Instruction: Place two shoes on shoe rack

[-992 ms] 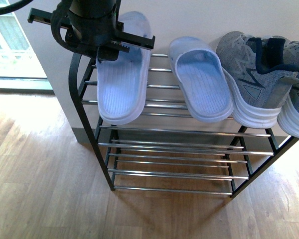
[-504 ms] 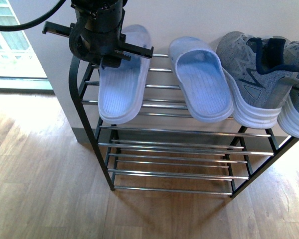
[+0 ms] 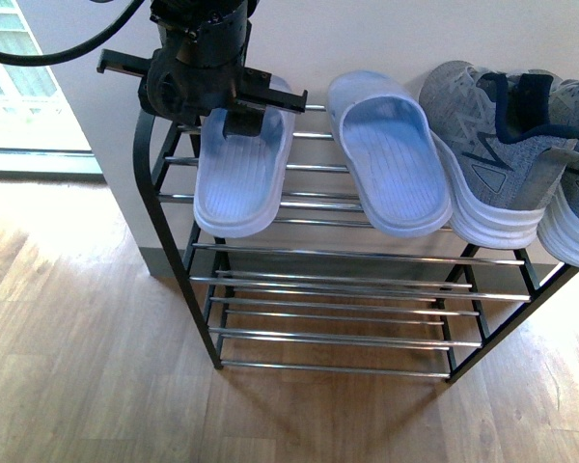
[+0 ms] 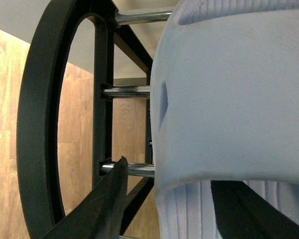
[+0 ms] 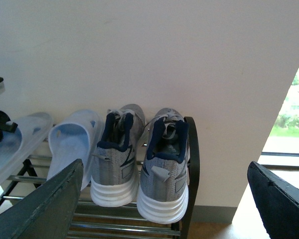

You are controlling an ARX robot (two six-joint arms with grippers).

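White wall behind both sneakers (image 5: 139,159), whole only in right wrist view.

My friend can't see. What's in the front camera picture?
Two grey sneakers and two pale blue slippers sit on the top shelf of a black shoe rack. The left pincer hangs over the leftmost slipper.

Top shelf of shoe rack (image 3: 352,253) packed: two slides (image 3: 391,154), two sneakers (image 3: 497,145) side by side. Lower tiers bare, open from front. Wall right behind.
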